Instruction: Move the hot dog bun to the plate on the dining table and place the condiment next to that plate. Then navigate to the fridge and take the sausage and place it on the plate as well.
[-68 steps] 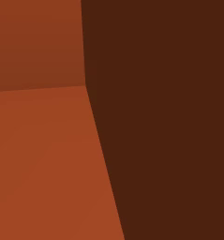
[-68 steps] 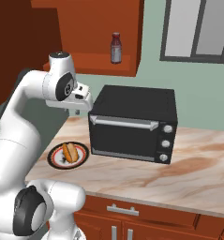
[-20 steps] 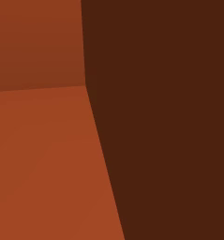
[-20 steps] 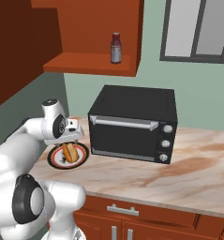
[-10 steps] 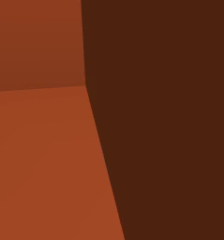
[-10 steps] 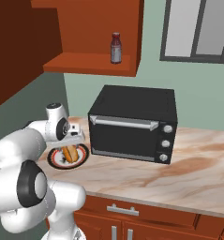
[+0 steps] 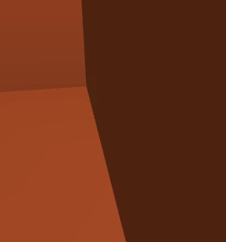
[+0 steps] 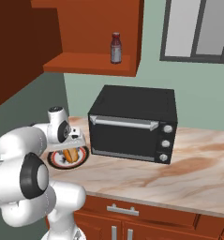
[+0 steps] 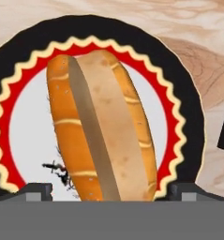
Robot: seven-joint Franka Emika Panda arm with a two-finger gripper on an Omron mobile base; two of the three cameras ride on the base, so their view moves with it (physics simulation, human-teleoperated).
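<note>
Between the two dark fingertips of the widely spread, empty gripper (image 9: 110,190), the split golden-orange hot dog bun (image 9: 101,126) is seen lying on the round plate (image 9: 190,108) with black-and-red rim, which rests on the beige marbled counter (image 8: 179,173) beside a black toaster oven (image 8: 132,123). A small dark red condiment bottle (image 8: 115,48) is set on the red-brown shelf (image 8: 92,63); its pale label cannot be read.

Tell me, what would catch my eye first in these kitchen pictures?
Probably the hot dog bun, golden-orange and split, lying on a plate with a black-and-red zigzag rim; the hand view looks straight down on it past the open gripper. From the right base view, the white arm bends low over that plate at the left of the marbled counter, beside a black toaster oven. A small dark red bottle stands on the shelf above.
</note>
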